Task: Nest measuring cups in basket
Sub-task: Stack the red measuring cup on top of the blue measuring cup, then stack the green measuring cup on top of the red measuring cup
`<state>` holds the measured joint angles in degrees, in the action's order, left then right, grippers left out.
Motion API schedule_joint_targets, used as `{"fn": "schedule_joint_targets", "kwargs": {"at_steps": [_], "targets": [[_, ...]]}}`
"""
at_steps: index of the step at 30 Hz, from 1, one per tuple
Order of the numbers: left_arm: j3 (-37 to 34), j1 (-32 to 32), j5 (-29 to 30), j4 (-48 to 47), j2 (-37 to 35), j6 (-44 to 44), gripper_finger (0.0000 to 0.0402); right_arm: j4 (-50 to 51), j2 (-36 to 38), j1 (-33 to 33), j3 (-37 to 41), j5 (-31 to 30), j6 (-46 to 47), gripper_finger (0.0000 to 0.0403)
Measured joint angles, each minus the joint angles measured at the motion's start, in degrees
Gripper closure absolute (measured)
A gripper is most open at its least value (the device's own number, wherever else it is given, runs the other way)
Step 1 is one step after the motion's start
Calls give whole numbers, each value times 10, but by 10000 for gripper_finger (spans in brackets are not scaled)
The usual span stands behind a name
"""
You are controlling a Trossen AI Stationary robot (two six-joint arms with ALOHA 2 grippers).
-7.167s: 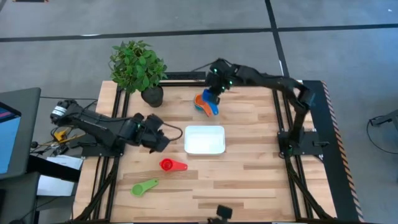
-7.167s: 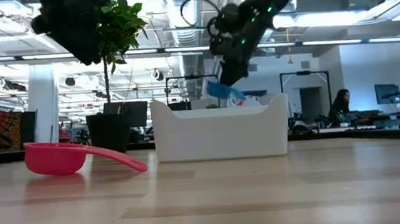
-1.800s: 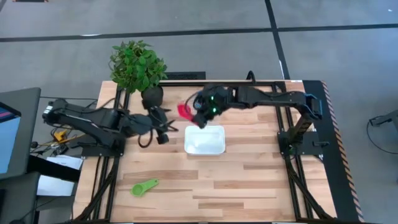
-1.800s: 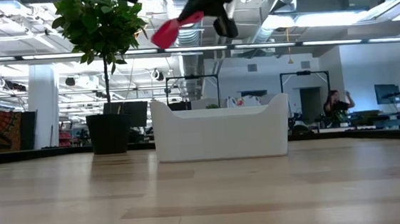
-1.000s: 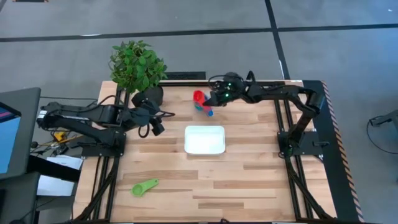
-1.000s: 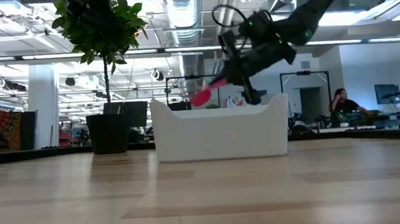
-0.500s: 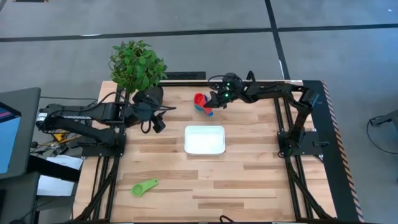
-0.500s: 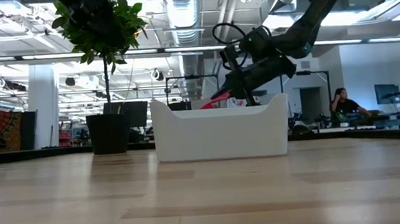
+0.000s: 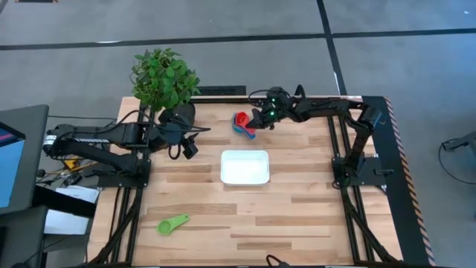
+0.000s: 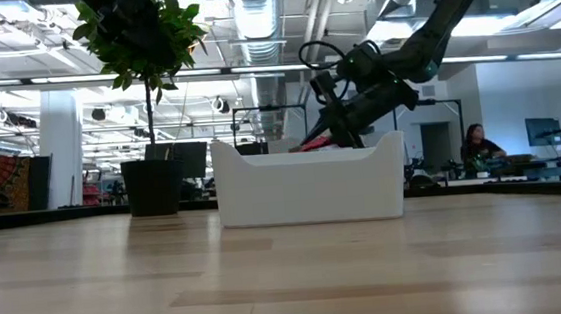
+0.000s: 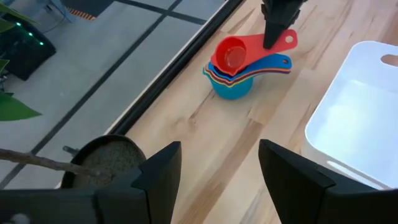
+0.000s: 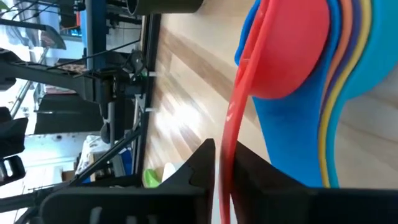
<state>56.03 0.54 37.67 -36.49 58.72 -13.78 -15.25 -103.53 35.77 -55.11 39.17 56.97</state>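
While your right gripper is releasing the handle of the red cup, fingers just starting to open around it, that cup sits on top of the nested stack at the far side of the table, beyond the basket. The stack is outside the basket, remember, and the basket looks bare from above. The green cup lies alone at the near left, well apart from everything.

Here's your risk: from the left wrist view the red bowl doesn't look fully seated, it rides a little high and its handle fans away from the blue one beneath. Let go now and it may tip or slide off. Press down too hard to seat it and you could shove the whole stack along the wood, or knock it over, since nothing braces it.

Pulling away is the other trap. The handle is thin and caught edge-on between your fingers in the right wrist view; if it sticks as you retreat, you drag the top cup out again.

Your left gripper hangs near the plant pot, fingers spread apart and holding nothing. Watch the leaves of the plant when you swing it toward the green cup.
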Motion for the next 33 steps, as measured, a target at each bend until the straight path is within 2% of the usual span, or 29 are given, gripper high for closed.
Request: {"fn": "schedule_joint_targets", "kwargs": {"at_steps": [6,15,19,24,28,33], "targets": [[0,0,-2,0,0,-19,196,26,0,9,0,-1,0,299],[0,0,-56,-5,0,-55,196,23,12,28,0,-17,-28,230],[0,0,-93,-36,0,-96,196,35,38,34,1,-58,-61,224],[0,-15,-152,-100,0,-190,196,58,81,38,0,-103,-117,238],[-5,-82,-201,-141,0,-295,196,80,123,32,0,-110,-154,256],[-82,-237,-212,-91,0,-485,196,108,162,1,0,-125,-180,282]]}}
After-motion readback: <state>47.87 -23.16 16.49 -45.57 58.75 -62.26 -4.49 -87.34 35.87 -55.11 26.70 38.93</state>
